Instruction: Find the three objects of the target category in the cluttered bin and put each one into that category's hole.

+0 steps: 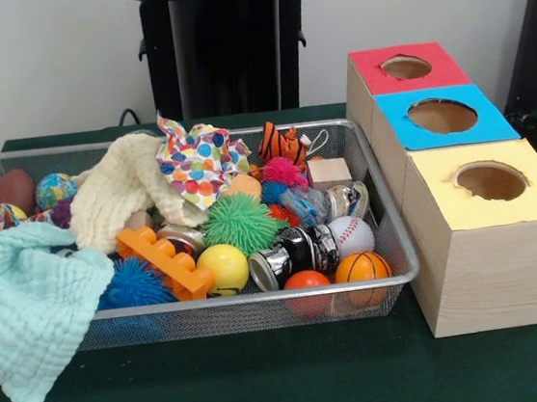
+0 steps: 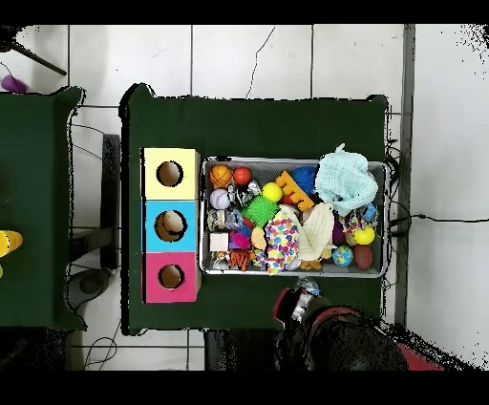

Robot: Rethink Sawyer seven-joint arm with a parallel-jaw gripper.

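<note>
Front view: the cluttered bin (image 1: 400, 244) is seen full on the green surface (image 1: 270, 385), beside three boxes (image 1: 491, 234); no arm is shown.

Overhead view: something is glimpsed inside the blue hole (image 2: 171, 225); the gripper (image 2: 308, 289) is moving behind the bin, and the jaws' state cannot be told.

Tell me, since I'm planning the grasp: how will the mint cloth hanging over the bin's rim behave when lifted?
The mint cloth looks floppy: it drapes over the bin rim, so it should sag and trail. Its waffle weave suggests it is light and not slippery. It may drag neighbours like the blue spiky ball.
</note>
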